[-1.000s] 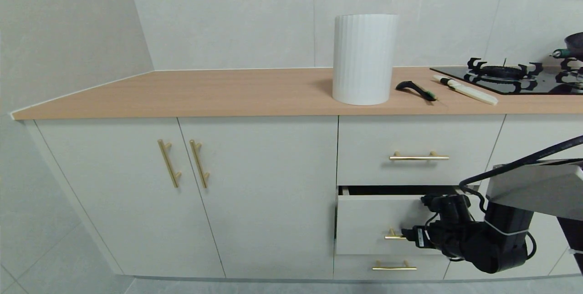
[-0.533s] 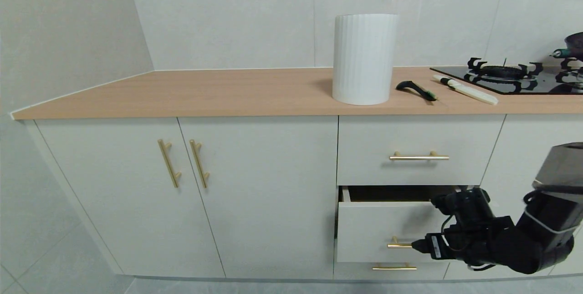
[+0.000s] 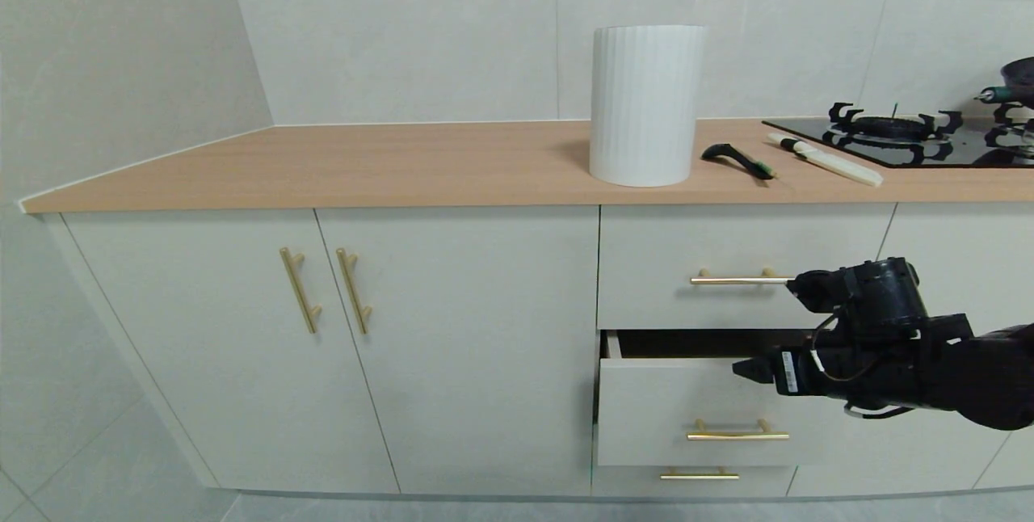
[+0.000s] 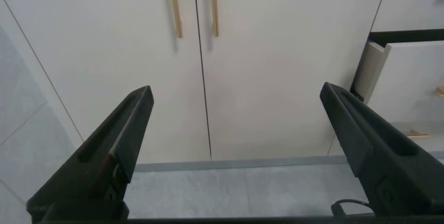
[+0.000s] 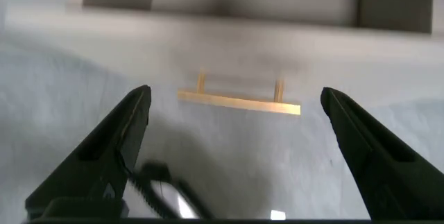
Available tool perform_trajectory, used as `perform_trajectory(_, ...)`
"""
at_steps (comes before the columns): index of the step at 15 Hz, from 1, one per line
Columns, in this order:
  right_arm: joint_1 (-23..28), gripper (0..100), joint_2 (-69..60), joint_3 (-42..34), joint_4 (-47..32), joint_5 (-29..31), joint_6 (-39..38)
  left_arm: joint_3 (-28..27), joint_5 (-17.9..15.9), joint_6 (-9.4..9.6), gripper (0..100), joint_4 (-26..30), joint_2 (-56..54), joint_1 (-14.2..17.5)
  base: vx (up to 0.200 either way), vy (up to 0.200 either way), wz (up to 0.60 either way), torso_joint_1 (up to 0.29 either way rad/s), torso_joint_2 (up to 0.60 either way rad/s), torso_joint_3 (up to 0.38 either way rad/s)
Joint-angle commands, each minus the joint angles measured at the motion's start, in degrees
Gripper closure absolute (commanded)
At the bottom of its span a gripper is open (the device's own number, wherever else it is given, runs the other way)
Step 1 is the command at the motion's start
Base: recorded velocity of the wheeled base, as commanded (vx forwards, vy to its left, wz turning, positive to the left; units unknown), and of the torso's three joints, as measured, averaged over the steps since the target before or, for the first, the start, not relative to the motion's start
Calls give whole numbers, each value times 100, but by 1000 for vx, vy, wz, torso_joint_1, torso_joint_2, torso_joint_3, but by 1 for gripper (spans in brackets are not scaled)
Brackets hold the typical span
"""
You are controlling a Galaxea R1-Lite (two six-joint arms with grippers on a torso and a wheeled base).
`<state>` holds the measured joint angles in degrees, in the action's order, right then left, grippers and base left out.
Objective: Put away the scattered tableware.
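Tableware here is a black peeler point(image 3: 737, 158) with a green end and a cream knife point(image 3: 824, 158). More on those in a sec.

Starting at the right gripper point(image 3: 745, 368): in the head view we see it in front of the top edge of the partly open middle drawer point(image 3: 670, 401), above the gold handle point(image 3: 737, 433) and clear of it. We can't judge its jaws from there. The right wrist view does show them, both fingers point(image 5: 104, 154) spread wide with nothing between.

The left gripper point(image 4: 236, 96) is just as wide and empty, facing the cabinet doors point(image 4: 277, 64).

Further out, peeler and knife lie flat on the wooden counter point(image 3: 363, 162), near each other but apart. They sit between the white ribbed canister point(image 3: 644, 106) and the stove point(image 3: 897, 134), with the knife right at the stove's corner.
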<state>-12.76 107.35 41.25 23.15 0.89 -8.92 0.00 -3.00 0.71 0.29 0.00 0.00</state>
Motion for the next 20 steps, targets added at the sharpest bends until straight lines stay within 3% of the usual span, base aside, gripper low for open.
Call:
perform_trajectory(1,-7,0,770,146,533,166,-13,0,1,0,0,-3,0,0,0,0,0,0,0,0)
perform_trajectory(5,-16,0,1701,111,1939,649,-206,0,1,0,0,-3,0,0,0,0,0,0,0,0)
perform_trajectory(9,-24,0,2123,93,2563,957,-206,0,1,0,0,-3,0,0,0,0,0,0,0,0)
perform_trajectory(17,-33,0,1904,-47,2493,904,-162,0,1,0,0,-3,0,0,0,0,0,0,0,0)
perform_trajectory(20,-77,0,1447,-100,1772,834,-136,0,1,0,0,-3,0,0,0,0,0,0,0,0)
